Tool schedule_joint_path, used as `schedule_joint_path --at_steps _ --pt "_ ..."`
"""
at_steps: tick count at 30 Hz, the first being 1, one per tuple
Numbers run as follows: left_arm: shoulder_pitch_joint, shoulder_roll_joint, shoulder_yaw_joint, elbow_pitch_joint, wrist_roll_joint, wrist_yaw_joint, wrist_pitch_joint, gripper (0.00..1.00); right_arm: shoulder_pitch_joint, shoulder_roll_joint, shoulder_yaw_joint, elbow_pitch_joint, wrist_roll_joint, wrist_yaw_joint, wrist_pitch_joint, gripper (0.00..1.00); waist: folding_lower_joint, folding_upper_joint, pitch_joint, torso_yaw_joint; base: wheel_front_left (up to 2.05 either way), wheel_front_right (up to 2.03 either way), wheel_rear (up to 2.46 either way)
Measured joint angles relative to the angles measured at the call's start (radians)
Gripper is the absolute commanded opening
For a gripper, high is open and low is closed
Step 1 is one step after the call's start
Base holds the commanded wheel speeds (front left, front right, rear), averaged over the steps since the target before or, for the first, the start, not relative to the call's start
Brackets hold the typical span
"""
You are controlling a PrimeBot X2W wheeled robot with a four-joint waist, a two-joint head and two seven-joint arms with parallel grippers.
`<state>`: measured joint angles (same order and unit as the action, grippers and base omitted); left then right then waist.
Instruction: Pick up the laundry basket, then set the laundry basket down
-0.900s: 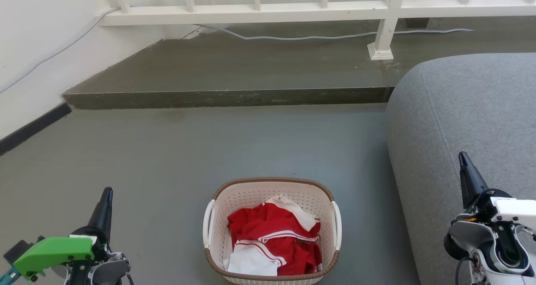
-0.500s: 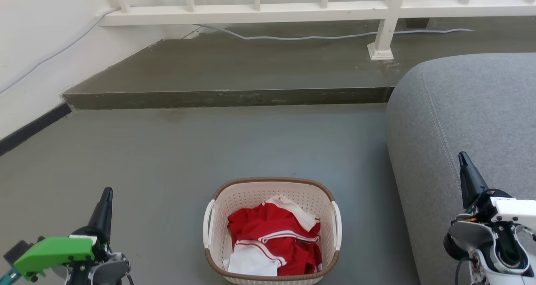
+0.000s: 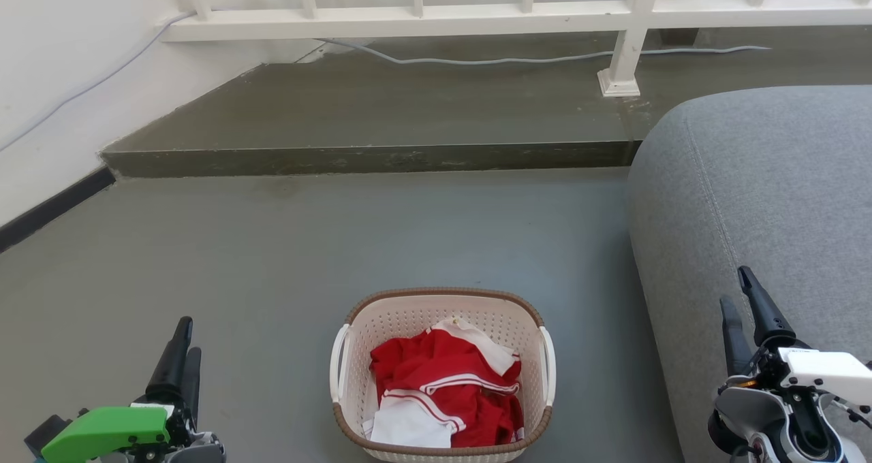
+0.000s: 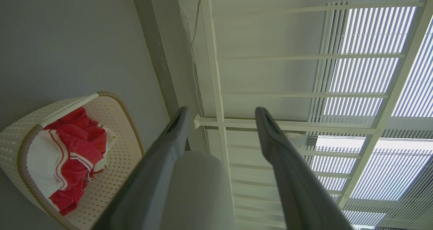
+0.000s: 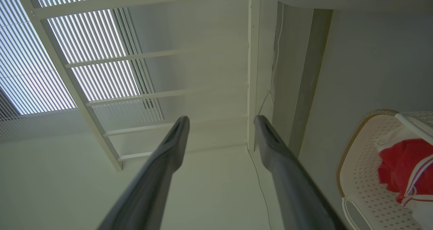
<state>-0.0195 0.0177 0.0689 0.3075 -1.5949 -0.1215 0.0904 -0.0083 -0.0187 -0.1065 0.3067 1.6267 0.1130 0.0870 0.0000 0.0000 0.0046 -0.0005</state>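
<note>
laundry basket (image 3: 415, 316) sits on grey floor (image 3: 272, 259), red/white clothes (image 3: 443, 374) inside, just beside sofa (image 3: 749, 177), btwn left gripper (image 3: 189, 336) & right gripper (image 3: 734, 286). both w/ fingers spread, nothing held, neither touching basket.

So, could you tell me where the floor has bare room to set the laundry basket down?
Bare floor runs from the laundry basket to the step and left to the wall. Right is crowded: the grey sofa sits close beside it.
</note>
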Motion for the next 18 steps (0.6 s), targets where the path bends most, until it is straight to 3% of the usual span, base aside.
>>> schedule_joint_path --at_steps 18 --pt "-0.001 0.044 -0.052 -0.057 0.151 0.000 -0.075 1.00 -0.008 -0.021 0.088 -0.063 -0.124 0.000 -0.071 1.00 0.0000 0.0000 0.003 -0.001 0.00 0.00 0.00"
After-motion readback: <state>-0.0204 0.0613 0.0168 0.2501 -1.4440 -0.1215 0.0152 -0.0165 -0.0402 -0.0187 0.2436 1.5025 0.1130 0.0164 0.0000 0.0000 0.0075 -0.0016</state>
